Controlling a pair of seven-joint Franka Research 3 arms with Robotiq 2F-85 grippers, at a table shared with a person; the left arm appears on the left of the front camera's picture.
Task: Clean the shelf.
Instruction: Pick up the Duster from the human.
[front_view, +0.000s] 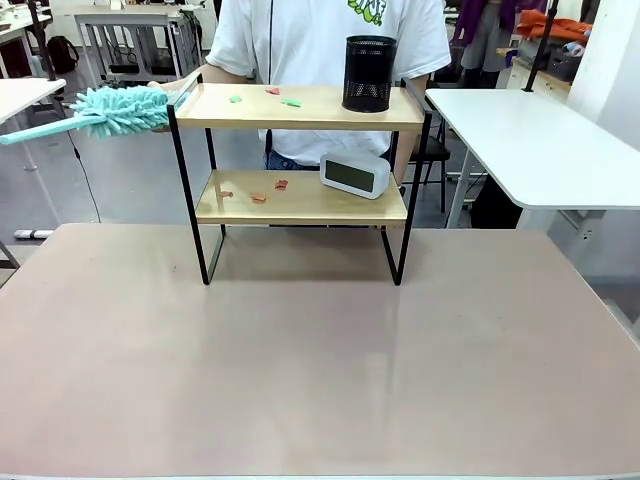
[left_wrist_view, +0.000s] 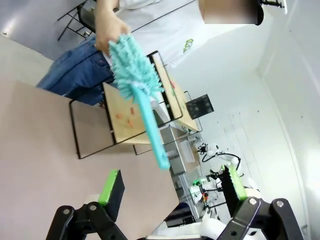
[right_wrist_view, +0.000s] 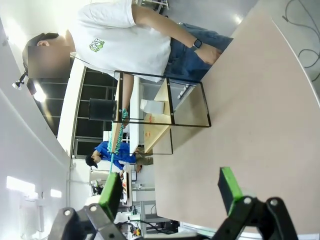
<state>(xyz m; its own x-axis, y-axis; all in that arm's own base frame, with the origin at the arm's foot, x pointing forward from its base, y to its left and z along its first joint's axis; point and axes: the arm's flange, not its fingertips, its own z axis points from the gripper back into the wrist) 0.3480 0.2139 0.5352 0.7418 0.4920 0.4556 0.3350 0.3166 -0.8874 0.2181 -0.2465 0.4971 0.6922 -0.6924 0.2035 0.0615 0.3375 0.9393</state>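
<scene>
A: Where does the shelf (front_view: 320, 110) stand?

B: It stands upright on the brown table (front_view: 300, 370), toward the far edge and about in the middle, just in front of the person (front_view: 300, 40). All four black legs are on the table top

A: What is on its boards?

B: On the upper board there is a black mesh cup (front_view: 369, 73) at the right end, and three small scraps (front_view: 272, 90), green and red, lie more to the left. On the lower board a white clock (front_view: 355, 174) leans at the right, and some reddish bits (front_view: 258, 197) lie to the left of it

A: And the duster (front_view: 120, 110)?

B: It is turquoise and fluffy. The person's hand (left_wrist_view: 111, 32) holds it by the fluffy end at the left end of the upper board, and the handle points away from the shelf, to the robot's left

A: What about the left gripper (left_wrist_view: 173, 187)?

B: In its wrist view the two green pads are wide apart with nothing between them. It is above the table, well apart from the shelf

A: And the right gripper (right_wrist_view: 170, 191)?

B: The same: jaws fully spread, nothing held, the shelf far ahead of it
</scene>
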